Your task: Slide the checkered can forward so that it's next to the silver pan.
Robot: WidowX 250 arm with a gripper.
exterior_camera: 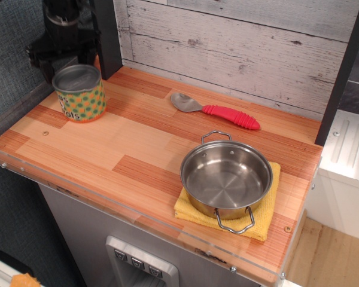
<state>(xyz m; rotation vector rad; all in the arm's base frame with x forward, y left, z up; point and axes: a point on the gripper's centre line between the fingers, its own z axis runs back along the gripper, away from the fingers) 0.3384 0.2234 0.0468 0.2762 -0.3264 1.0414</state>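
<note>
A: Where was everything at that moment?

B: The checkered can (79,93) stood upright at the ten o'clock corner of the counter (96,149). The silver pan (226,178) sat on a yellow cloth (264,216) toward five o'clock, well apart from the can. A red-handled spoon (215,109) lay near the back wall at about one o'clock.

A: And the tool?

B: The tool (63,57) hung just behind the can's rim, at the can's eleven o'clock. It was dark against a dark post, so I could not tell how far its fingers were spread, nor whether they touched the can. It did not appear to have hold of anything.

A: What could have gone wrong from there?

B: A push landing high on the rim might have tipped the can instead of sliding it; it looked light, and the wooden counter offered some grip. An off-centre push could have turned it toward the front edge at seven o'clock, which had only a low clear lip.

A: Anything at the far end?

B: Too much travel might have knocked the can into the pan's loop handle or rucked the cloth beneath it.
</note>
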